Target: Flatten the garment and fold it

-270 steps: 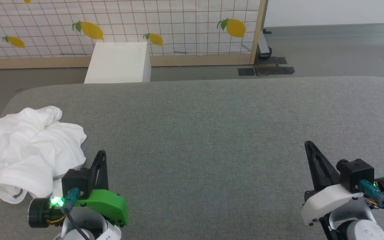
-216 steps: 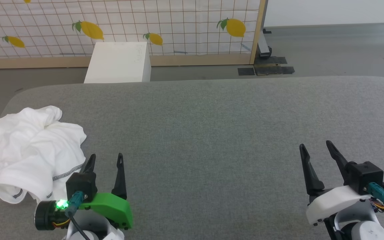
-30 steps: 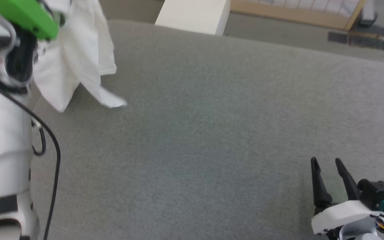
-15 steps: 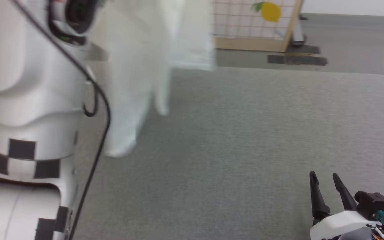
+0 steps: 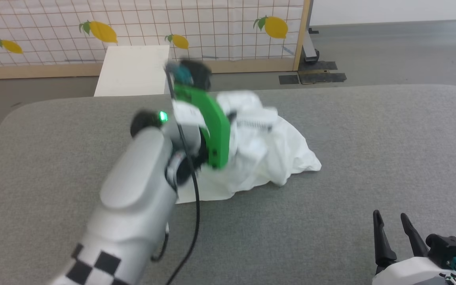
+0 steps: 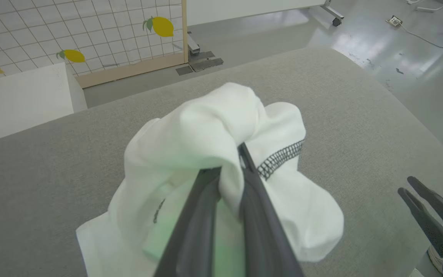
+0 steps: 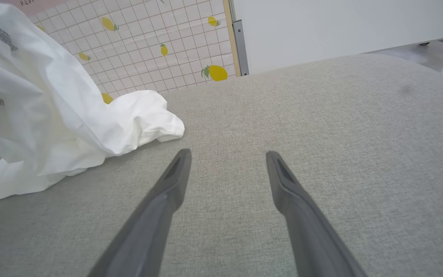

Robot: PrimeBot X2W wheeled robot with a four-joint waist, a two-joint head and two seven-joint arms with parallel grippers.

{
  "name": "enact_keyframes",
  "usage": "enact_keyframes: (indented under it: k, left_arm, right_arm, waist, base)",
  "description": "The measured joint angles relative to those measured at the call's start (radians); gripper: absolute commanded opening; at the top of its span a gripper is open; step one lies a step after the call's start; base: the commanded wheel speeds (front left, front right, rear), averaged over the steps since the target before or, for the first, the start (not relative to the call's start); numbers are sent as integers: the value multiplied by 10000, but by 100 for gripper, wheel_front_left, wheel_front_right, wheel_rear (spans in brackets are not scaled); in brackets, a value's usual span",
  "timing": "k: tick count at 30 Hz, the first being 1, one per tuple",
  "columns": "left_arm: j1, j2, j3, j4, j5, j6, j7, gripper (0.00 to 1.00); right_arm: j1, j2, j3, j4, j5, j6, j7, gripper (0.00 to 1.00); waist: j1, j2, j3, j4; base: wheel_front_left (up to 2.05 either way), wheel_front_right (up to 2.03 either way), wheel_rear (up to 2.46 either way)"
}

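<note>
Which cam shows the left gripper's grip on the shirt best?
Left wrist view: the left gripper is shut on a fold of the garment, close up and sharp. Head view is blurred, with the green wrist housing covering the pinch. Right wrist view catches draped fabric at its left.

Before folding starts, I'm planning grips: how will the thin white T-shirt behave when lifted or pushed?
Probably floppy: the thin white T-shirt sags in folds around the shut left pincer. Likely light: one pinch lifts its top. Pushed, it may wrinkle on the grey fabric surface, not slide.
</note>
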Motion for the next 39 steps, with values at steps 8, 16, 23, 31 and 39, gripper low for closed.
enact_keyframes:
  k: [8, 16, 23, 31, 39]
  left_arm:
    - [2391, -203, -1145, 1988, 188, 17, -56, 0]
    - [2813, -393, -1198, 2429, -596, 213, -10, 100]
    - [2694, -270, -113, 332, -1726, 702, 81, 100]
    - [2834, 798, 1471, -2121, -1522, 1755, -1657, 100]
    - [4306, 1716, 2470, -2794, -368, 2151, -4828, 100]
  right_arm:
    - [5, 2, 10, -10, -73, 0, 0, 100]
    - [31, 2, 23, 10, -63, 0, 2, 100]
    - [328, 2, -10, 84, 4, 0, -2, 100]
    - [404, 0, -56, -144, 27, 0, -27, 100]
    - [342, 4, -123, -654, -4, 0, 71, 100]
  waist:
    - [0, 0, 122, -279]
    - [0, 0, 172, -320]
    - [0, 0, -265, -118]
    - [0, 0, -573, 245]
    - [0, 0, -458, 481]
  base:
    - [0, 0, 0]
    - [0, 0, 0]
    - [0, 0, 0]
    - [0, 0, 0]
    - [0, 0, 0]
